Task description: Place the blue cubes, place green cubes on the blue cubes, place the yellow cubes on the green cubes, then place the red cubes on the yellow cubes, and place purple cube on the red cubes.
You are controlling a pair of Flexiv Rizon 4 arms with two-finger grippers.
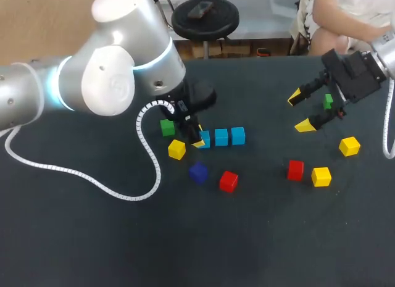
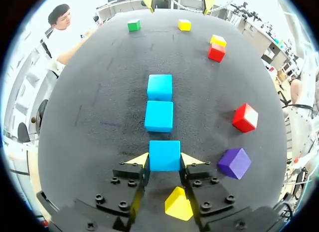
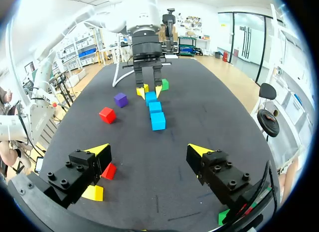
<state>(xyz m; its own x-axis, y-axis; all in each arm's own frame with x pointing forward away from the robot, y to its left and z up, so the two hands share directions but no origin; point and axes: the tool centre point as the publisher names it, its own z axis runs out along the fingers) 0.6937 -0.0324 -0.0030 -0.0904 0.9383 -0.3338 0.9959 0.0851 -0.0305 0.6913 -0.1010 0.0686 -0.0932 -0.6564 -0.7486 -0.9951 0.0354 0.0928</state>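
Left gripper (image 2: 164,160) clamps the end blue cube (image 2: 164,153) of a three-cube row (image 2: 159,116); right gripper (image 3: 148,149) spread wide, empty, above the table (image 1: 92,250)

From above, the left arm (image 1: 123,71) covers most of the left gripper (image 1: 199,136), and the end blue cube (image 1: 204,139) shows only partly. A green cube (image 1: 328,102) peeks from behind the right gripper (image 1: 299,111).

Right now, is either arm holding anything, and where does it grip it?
The left gripper pinches the blue cube at the row's end by two opposite sides. The right gripper is open, holding nothing.
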